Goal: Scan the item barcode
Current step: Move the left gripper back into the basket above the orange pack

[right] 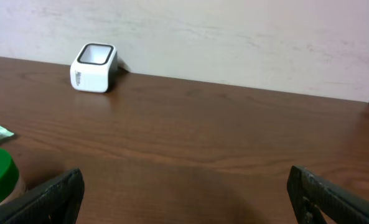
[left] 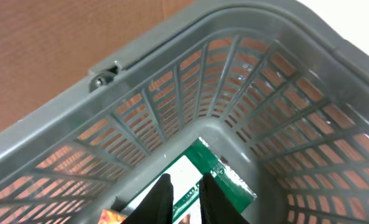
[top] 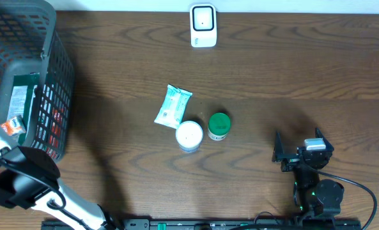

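**Left arm hangs over the basket at our scanning bench**

We see the left fingers (left: 164,198) a narrow gap apart, gripping nothing, above a green-and-white packet (left: 224,177) lying in the bottom of the grey basket (left: 172,93) at the bench's (top: 291,70) left end. The right fingers (right: 50,198) stand wide apart, holding nothing, near the front right. The white scanner (top: 202,25) sits at the far edge, well apart from both arms. Mid-bench lie a wipes pack (top: 172,106), a white-lidded tub (top: 189,135) and a green-lidded tub (top: 218,126), the tubs just beside each other.
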Controlling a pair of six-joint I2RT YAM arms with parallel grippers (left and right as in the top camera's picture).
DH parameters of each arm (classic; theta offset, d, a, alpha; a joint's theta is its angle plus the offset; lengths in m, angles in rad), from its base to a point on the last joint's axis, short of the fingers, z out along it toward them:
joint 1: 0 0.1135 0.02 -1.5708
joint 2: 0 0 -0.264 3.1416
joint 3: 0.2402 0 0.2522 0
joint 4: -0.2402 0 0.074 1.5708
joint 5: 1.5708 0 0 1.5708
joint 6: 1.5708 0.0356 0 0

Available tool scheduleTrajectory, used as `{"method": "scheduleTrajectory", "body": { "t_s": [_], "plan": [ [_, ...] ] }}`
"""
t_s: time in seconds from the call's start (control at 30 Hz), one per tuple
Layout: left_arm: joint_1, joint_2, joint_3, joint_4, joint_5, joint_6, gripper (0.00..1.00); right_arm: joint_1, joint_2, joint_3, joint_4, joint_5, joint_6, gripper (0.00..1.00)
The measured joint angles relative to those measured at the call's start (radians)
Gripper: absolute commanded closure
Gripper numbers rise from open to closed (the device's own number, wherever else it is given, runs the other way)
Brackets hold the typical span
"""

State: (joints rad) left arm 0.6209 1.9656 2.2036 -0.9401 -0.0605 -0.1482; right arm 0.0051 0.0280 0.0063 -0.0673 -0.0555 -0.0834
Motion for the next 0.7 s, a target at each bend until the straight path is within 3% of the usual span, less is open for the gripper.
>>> {"method": "scheduleTrajectory", "body": {
  "t_s": [0.5,0.7],
  "plan": [
    [0.000,0.068,0.000,0.020,-0.043,0.021,0.83,0.000,0.000,0.000,0.000,0.000,0.000,0.01],
    [0.000,0.068,0.000,-0.043,-0.053,0.037,0.59,0.000,0.000,0.000,0.000,0.000,0.000,0.01]
  ]
}}
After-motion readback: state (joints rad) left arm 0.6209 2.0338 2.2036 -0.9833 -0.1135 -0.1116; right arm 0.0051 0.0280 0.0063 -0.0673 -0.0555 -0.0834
